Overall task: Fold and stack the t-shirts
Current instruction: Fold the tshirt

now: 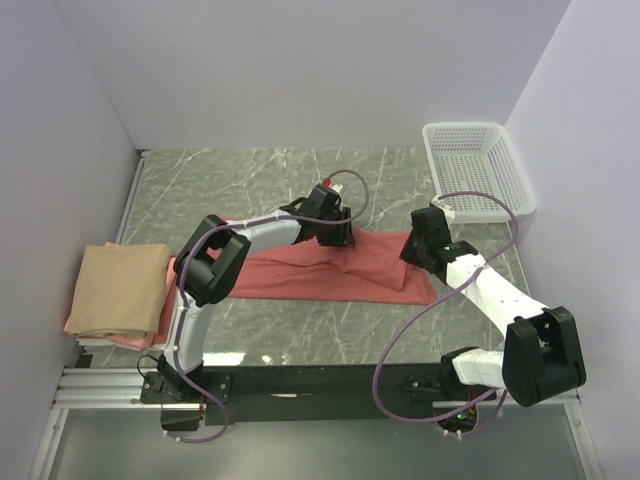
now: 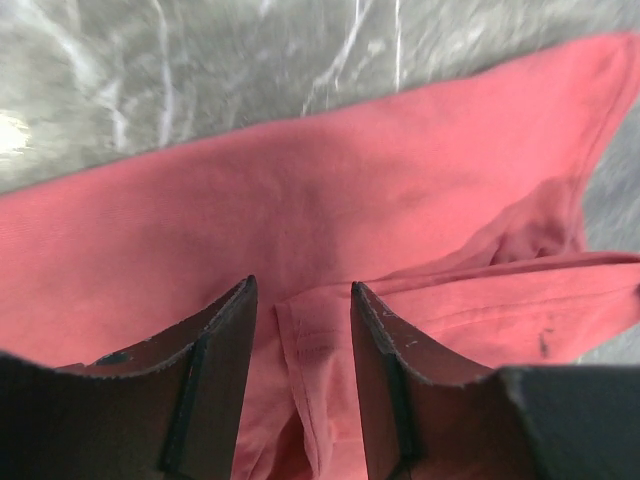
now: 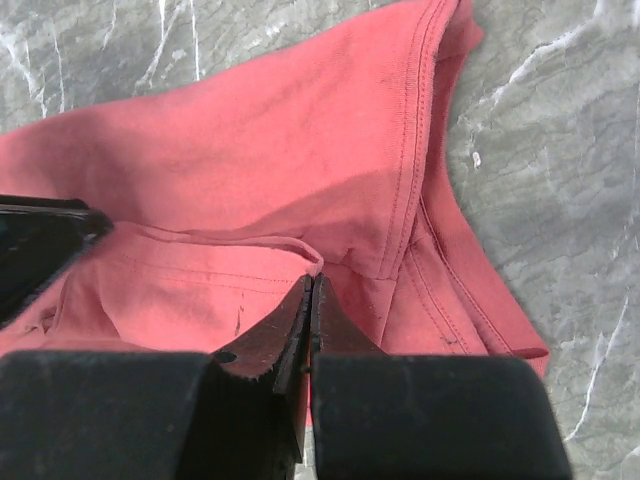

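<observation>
Pink t-shirt (image 1: 130, 339) | mostly hidden, edges showing | under tan t-shirt (image 1: 120, 290)

A flattened t-shirt (image 1: 300, 275) lies across the middle of the table (image 1: 300, 345), running left to right. At the table's left edge a folded t-shirt (image 1: 120, 288) rests on a lower t-shirt (image 1: 168, 300). A mesh basket (image 1: 462, 127) sits in the far right corner. The left claw (image 1: 335, 238) is over the flattened t-shirt's far edge, and the right claw (image 1: 415, 255) is at its right end.
</observation>
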`<state>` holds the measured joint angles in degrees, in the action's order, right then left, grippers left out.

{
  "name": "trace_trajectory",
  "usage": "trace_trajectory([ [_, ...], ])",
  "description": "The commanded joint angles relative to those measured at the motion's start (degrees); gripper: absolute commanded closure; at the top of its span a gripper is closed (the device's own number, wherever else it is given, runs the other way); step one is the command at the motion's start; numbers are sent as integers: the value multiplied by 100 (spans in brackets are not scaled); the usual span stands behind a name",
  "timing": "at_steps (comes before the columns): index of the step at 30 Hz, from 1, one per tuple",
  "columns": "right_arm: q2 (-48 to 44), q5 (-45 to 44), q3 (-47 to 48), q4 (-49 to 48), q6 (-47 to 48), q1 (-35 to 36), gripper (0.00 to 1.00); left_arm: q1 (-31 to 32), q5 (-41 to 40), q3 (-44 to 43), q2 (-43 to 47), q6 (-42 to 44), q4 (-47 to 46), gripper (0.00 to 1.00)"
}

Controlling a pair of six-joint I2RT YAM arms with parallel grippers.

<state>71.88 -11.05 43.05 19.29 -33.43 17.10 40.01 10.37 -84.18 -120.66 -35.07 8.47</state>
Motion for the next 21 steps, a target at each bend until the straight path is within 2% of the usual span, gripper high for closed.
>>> trace_trajectory([
  [1, 19, -46, 116, -171, -50, -5, 98, 94, 290, -406, -168, 281, 348, 52],
  [7, 2, -38, 72, -197, -50, -14, 98, 121, 527, -362, -142, 246, 199, 55],
  [14, -33, -20, 20, -206, -58, 3, 98, 121, 800, -160, 25, 211, -12, 67],
  [21, -60, -29, 2, -224, -67, -5, 98, 95, 703, 95, 315, 71, -345, 77],
])
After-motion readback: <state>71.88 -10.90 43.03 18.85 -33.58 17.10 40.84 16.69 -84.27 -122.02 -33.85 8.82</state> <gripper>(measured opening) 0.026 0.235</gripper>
